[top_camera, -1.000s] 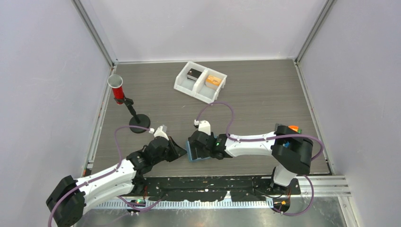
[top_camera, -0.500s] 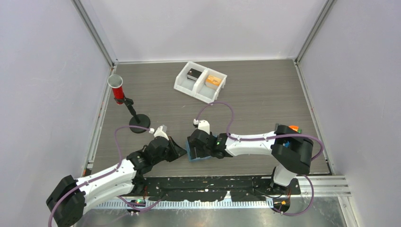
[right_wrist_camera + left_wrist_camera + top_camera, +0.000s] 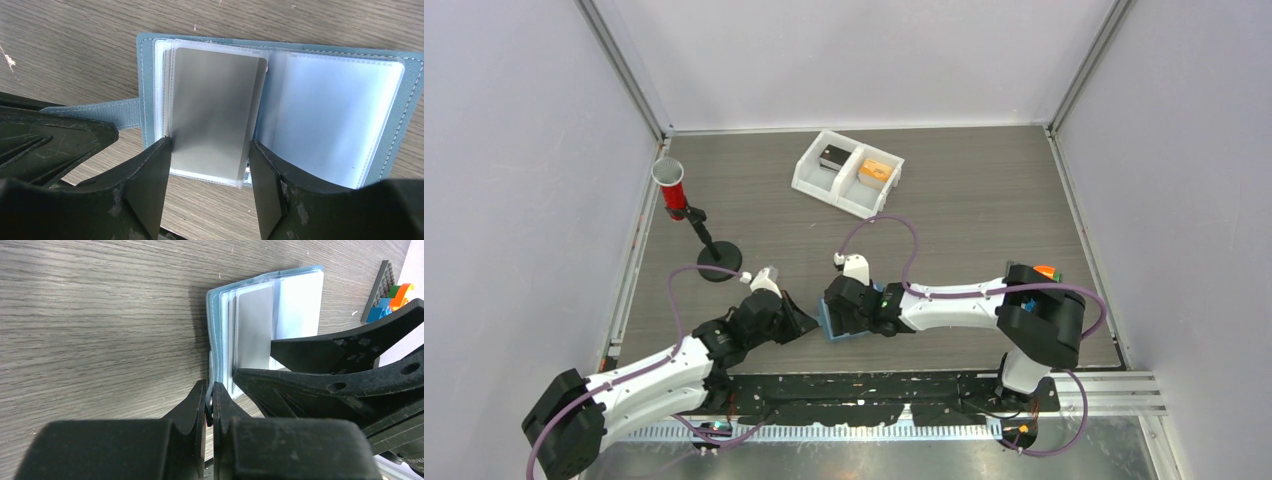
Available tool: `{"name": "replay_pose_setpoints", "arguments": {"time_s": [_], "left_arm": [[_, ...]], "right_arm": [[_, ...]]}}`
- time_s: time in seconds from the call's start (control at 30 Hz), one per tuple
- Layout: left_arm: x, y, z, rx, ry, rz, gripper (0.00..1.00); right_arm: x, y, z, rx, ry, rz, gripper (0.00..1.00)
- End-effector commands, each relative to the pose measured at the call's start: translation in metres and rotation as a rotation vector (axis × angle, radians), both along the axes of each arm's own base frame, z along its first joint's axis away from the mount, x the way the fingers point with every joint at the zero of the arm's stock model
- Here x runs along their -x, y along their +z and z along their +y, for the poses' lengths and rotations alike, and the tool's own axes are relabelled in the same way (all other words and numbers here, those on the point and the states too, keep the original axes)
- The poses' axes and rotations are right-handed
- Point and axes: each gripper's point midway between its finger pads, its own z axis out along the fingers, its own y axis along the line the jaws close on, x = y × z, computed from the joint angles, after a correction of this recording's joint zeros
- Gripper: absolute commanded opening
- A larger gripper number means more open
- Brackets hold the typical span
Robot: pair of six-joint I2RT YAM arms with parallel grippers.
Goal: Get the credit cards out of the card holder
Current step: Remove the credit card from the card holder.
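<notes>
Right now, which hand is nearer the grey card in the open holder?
Right. The right hand straddles the grey card, one finger beside each long edge. The left hand sits beside the card holder, shut on its blue strap.

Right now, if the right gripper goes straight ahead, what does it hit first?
Probably the grey credit card sleeved in the open card holder. The right gripper straddles its near edge, though depth is unclear.
</notes>
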Motion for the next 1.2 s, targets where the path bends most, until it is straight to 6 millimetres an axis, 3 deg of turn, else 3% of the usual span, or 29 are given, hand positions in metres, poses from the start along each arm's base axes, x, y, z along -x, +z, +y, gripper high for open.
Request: {"name": "replay_pose_setpoints", "arguments": {"time_s": [0.0,0.4,0.9,1.17], "left_arm": [[-0.006,0.014,-0.006,0.017,-0.01,-0.039,0.0],[-0.003,0.009,-0.006,0.003,-0.024,-0.025,0.0],[-0.002,0.012,-0.016,0.025,-0.067,-0.022,0.0],[-0.001,0.011,-0.016,0.014,-0.083,-0.022,0.0]], "right_arm": [[-0.011,0.007,-0.021,0.068,-0.033,-0.068,0.61],[-0.019,0.019,-0.041,0.132,-0.057,-0.133,0.63],[-0.018,0.023,-0.043,0.147,-0.015,-0.147,0.69],[-0.031,0.039,-0.04,0.169,0.014,-0.219,0.68]]}}
